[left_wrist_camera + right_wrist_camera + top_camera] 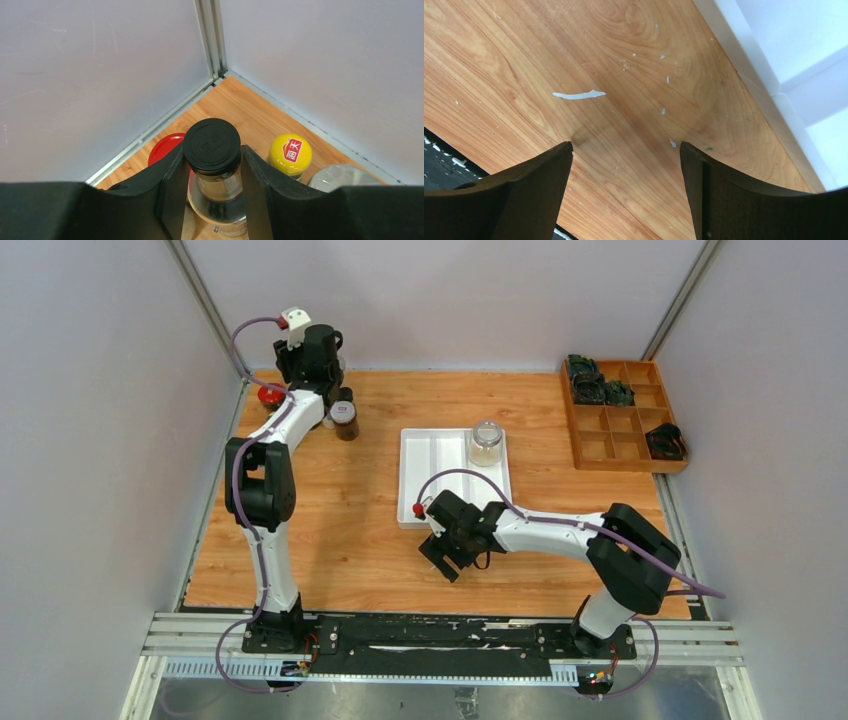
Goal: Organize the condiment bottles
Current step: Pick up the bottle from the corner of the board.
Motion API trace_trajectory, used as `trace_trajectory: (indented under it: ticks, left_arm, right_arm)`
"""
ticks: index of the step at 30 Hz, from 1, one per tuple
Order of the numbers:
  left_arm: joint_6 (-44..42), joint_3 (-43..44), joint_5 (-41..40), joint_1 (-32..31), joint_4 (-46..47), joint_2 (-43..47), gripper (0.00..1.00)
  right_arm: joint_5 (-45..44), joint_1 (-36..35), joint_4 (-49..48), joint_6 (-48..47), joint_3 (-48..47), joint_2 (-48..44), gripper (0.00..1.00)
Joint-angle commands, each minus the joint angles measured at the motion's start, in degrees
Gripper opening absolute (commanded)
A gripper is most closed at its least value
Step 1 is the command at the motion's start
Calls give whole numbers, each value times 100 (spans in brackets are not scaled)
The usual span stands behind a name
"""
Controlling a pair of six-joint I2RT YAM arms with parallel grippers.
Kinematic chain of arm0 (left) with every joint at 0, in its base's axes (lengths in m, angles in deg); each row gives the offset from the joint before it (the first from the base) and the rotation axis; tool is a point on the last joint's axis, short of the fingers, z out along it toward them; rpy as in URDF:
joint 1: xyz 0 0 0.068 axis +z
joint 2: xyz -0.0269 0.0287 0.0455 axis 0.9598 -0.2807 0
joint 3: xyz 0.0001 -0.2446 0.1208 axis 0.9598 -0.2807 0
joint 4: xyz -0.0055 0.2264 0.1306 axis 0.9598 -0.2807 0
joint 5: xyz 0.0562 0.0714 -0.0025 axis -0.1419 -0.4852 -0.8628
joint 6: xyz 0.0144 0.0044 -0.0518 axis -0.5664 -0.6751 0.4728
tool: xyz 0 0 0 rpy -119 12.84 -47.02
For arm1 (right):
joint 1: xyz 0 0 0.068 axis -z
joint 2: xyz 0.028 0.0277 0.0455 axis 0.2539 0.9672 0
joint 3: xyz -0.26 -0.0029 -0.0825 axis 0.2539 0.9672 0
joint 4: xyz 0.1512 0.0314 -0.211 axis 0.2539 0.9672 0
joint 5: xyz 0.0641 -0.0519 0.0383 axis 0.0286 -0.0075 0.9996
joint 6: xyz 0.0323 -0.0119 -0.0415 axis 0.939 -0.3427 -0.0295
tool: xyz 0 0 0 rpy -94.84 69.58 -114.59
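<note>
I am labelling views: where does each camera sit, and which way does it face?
Top external: above, behind the bases, looking down at the table; both arms show.
Left wrist: faces the corner walls; left gripper shut on the black-capped bottle.
Right wrist: faces down at wood beside the white tray; right gripper open.
Shared: top external and left wrist show the red-lidded jar.

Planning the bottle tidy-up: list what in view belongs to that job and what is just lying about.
Job: black-capped bottle in the left gripper, yellow-capped bottle, red-lidded jar, silver-lidded jar, brown jar, clear jar on the white tray.

Lying about: wooden compartment box, dark objects in it.
</note>
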Motion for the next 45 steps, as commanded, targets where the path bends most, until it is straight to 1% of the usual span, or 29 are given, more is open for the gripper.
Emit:
trace_trajectory:
  ticks: [1,3,6,10,16,20,25,32,38,40,45]
  left_arm:
    - [8,120,-15,96,168,-137,41]
    - [9,79,1,117,168,-119,39]
    - [-23,32,13,128,166,-106,31]
    - [8,-134,51,129,139,12,22]
    - [418,-513,35,128,-316,384,16]
    - [639,-887,136,124,-438,728,13]
    - [833,-864,227,115,-1004,899,9]
    - [988,-1046,331,-29,-1541,1211,6]
    - [1062,-1455,444,-302,-1705,1518,5]
    - [1071,-1628,567,-416,-1693,1636,4]
    - [1173,-1947,496,-804,-1943,1908,3]
  right_arm:
    - [71,-111,160,119,-20,126,84]
    - [76,-121,162,123,-16,150,84]
    - [69,-146,146,133,-35,202,84]
    - [68,-195,129,161,-67,263,84]
    - [48,-271,103,180,-121,376,83]
    - [38,-343,70,208,-151,411,83]
    - [-9,-434,61,231,-162,406,83]
    - [-125,-464,124,239,-153,145,83]
    - [-250,-464,342,205,-169,-247,83]
    - [-503,-464,437,202,-187,-373,83]
    - [-675,-464,655,202,-273,-721,84]
